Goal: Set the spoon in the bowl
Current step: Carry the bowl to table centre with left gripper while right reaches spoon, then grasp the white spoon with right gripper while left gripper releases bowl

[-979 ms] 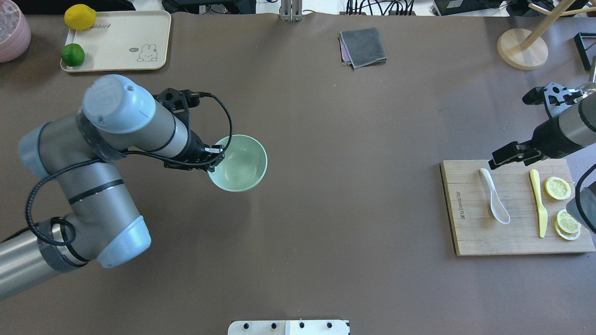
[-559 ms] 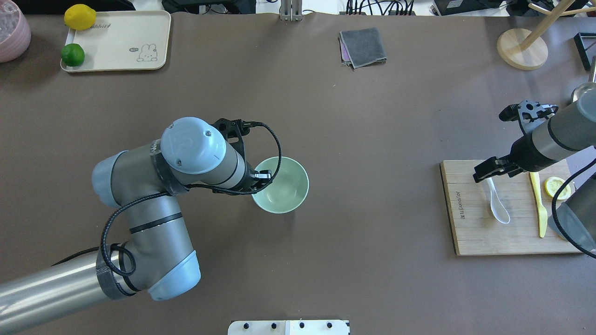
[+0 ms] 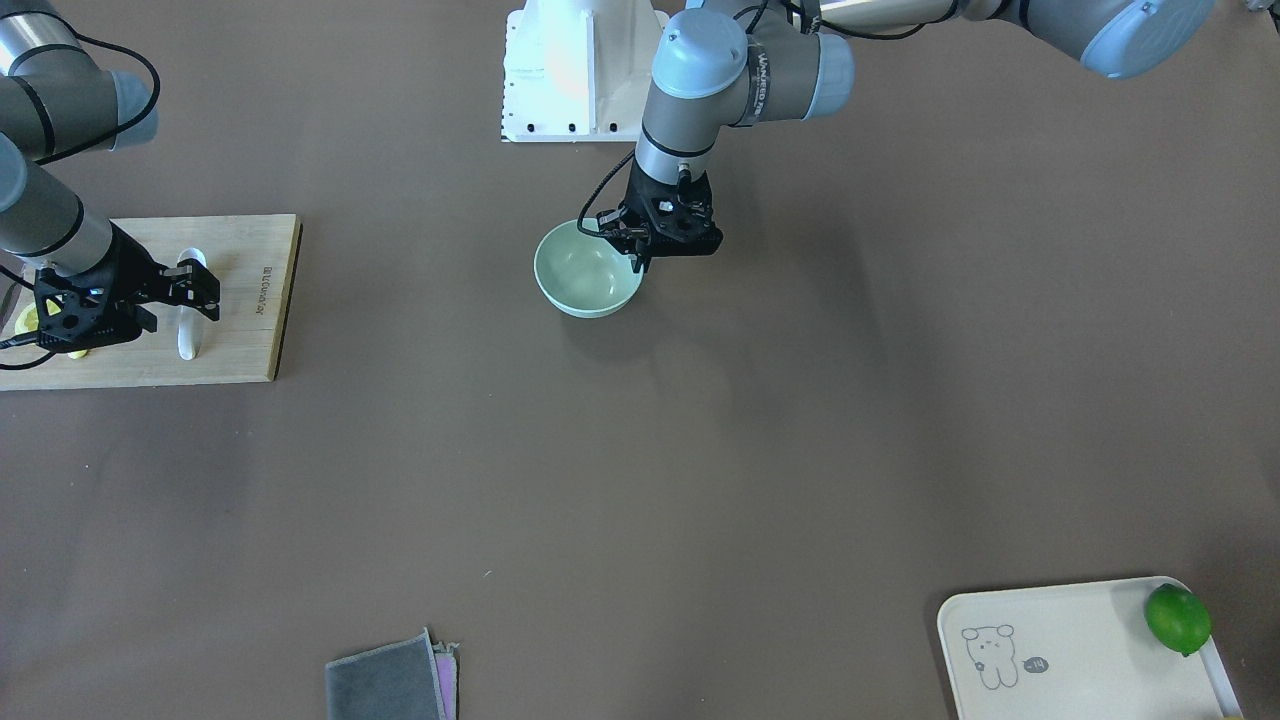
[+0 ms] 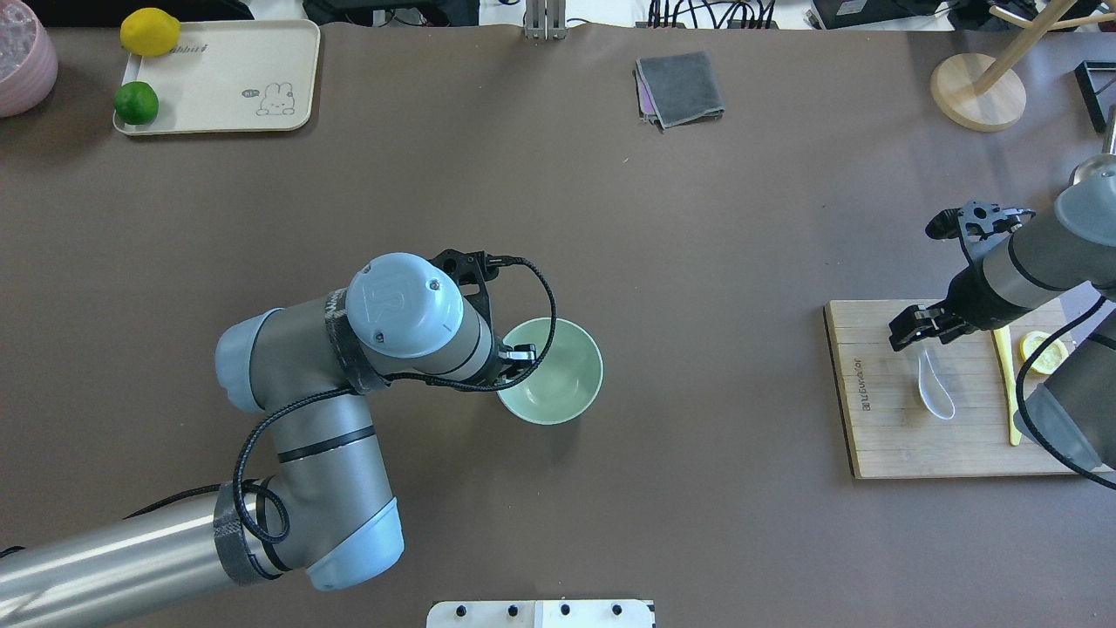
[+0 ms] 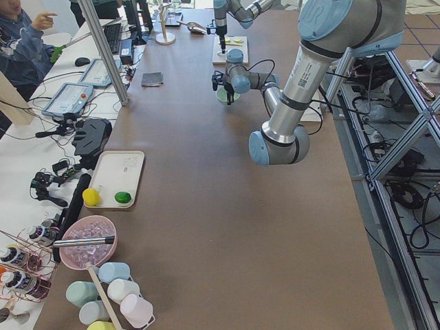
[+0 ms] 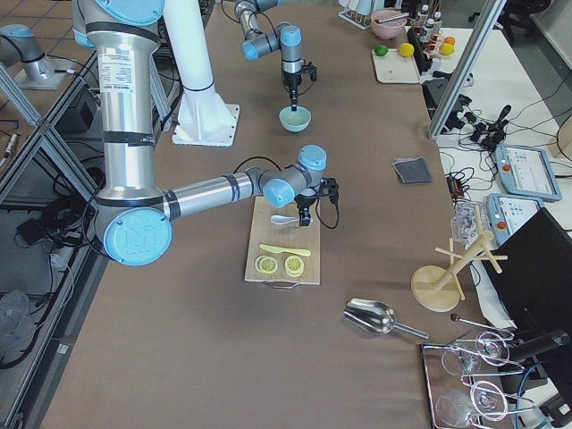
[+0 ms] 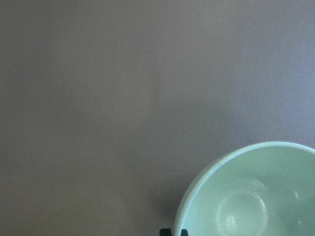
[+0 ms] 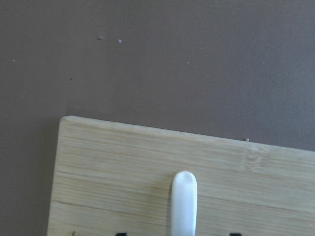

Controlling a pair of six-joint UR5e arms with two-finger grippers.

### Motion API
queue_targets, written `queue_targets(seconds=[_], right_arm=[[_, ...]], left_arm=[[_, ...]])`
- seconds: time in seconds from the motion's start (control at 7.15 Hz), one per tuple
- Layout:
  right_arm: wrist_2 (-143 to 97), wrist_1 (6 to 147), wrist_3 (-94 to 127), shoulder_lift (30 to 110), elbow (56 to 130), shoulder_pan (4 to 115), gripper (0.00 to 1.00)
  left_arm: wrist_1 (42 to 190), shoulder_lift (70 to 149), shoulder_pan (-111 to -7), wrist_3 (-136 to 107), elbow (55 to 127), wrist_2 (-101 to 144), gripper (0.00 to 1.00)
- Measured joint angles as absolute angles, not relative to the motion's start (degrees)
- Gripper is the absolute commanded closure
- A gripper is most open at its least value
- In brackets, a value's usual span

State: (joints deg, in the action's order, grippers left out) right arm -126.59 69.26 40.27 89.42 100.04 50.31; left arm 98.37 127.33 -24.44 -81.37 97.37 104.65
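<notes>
Zero spoon transfer so far: the spoon (image 4: 935,391) lies on the cutting board (image 4: 881,436), with the right gripper (image 4: 915,334) over its handle, jaws apart, one on each side. The bowl (image 4: 567,377) sits empty, well apart from the board toward the robot's left, with the left gripper (image 4: 516,356) pinched on its rim. The board's lettering is illegible; the tray (image 4: 227,87), far from the board, seems to read "Rabbit".

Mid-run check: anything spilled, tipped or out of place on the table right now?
Nothing stands out. The bowl is upright and empty, its rim pinched by the left gripper. The spoon lies flat on the cutting board, its handle between the open fingers of the right gripper. No spill or damage shows.
</notes>
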Motion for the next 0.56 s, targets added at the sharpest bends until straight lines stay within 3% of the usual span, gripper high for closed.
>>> queue_targets(seconds=[0.14,0.28,0.42,0.56], right_arm=[[-126.57,69.26,40.29,89.42,99.95,50.28,0.77],[-126.56,69.27,40.28,89.44,99.89,50.28,0.97],[-126.59,69.31,40.26,89.46,99.80,50.28,1.00],[-126.65,69.30,40.23,89.44,99.59,50.25,1.00]], left_arm=[[98.50,127.57,-24.14,-81.33,96.93,104.67,1.00],[98.62,127.64,-23.99,-81.24,96.59,104.68,0.95],[98.65,127.56,-23.95,-81.08,96.42,104.66,0.29],[98.65,127.51,-23.92,-80.92,96.41,104.62,0.04]])
